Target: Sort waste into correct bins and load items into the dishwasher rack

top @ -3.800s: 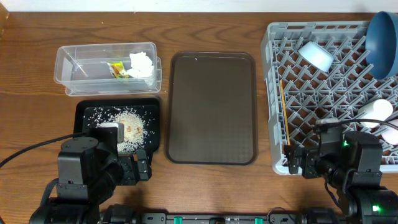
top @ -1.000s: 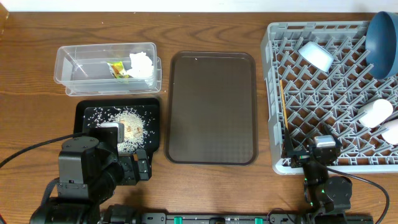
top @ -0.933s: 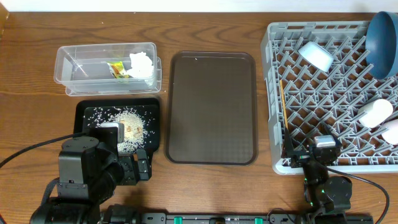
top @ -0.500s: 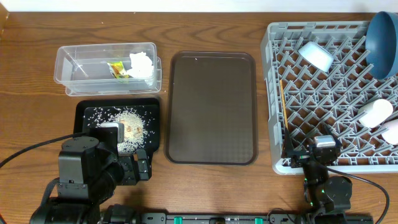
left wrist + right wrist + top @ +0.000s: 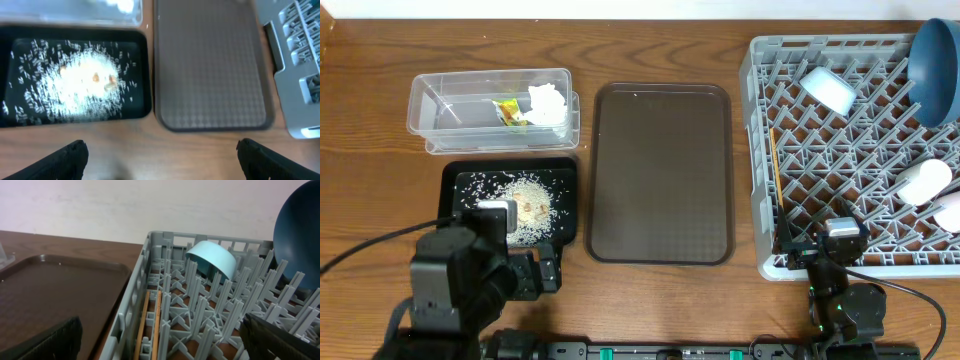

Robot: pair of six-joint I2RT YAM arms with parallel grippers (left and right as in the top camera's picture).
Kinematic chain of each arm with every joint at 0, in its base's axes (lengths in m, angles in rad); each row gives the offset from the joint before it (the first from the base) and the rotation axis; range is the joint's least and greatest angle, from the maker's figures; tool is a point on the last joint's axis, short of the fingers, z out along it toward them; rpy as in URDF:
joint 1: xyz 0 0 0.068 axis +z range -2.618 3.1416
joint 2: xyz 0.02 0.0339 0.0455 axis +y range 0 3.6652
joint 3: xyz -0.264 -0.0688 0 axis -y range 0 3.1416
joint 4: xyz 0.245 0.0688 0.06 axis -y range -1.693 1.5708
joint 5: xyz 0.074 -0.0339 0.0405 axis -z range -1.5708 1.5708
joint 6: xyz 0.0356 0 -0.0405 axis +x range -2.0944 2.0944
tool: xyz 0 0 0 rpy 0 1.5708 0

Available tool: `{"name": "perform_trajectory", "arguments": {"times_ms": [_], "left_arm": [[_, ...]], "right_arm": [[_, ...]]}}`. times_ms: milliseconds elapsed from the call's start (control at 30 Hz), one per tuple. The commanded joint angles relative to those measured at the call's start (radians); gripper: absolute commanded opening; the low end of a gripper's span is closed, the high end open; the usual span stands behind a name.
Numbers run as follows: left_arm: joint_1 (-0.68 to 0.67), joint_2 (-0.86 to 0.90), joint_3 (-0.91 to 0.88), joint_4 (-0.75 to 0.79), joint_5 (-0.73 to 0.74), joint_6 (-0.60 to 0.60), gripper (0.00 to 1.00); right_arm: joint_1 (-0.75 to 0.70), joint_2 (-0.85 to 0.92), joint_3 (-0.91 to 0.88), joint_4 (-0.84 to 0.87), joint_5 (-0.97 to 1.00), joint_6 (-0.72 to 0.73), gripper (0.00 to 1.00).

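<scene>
The grey dishwasher rack (image 5: 850,150) at the right holds a dark blue plate (image 5: 935,70) on edge, a light blue bowl (image 5: 828,88), a white cup (image 5: 925,182), a pink-inside cup (image 5: 950,212) and wooden chopsticks (image 5: 775,170) along its left wall. The clear tub (image 5: 445,100) holds a yellow-green wrapper (image 5: 510,112) and a white tissue (image 5: 547,103). Rice (image 5: 527,205) lies in the black tray (image 5: 460,200). My left gripper (image 5: 162,155) is open over bare table in front of the black tray. My right gripper (image 5: 160,340) is open at the rack's front left corner, above the chopsticks (image 5: 150,325).
A large brown serving tray (image 5: 662,170) lies between the bins and the rack, with nothing on it. Both arms sit at the table's front edge, the left arm (image 5: 450,290) and the right arm (image 5: 842,300). A pale wall stands behind the rack.
The right arm has turned its gripper and shifted a little at the rack's front left corner. The left arm has shifted slightly. Both grippers stay open.
</scene>
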Motion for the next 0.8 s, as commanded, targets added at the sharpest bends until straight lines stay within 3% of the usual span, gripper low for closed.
{"name": "perform_trajectory", "arguments": {"times_ms": [0,467,767], "left_arm": [[-0.012,-0.079,-0.072,0.054,-0.042,0.100,0.98],[-0.019,-0.467,-0.575,0.520,-0.127,0.101,0.98],[-0.019,-0.582,-0.801,0.839,-0.151,0.101,0.98]], "right_arm": [[0.008,-0.006,-0.001,-0.003,0.010,-0.008,0.99],[0.008,-0.006,-0.001,-0.003,0.010,-0.008,0.99],[0.008,-0.006,-0.001,-0.003,0.010,-0.008,0.99]]}}
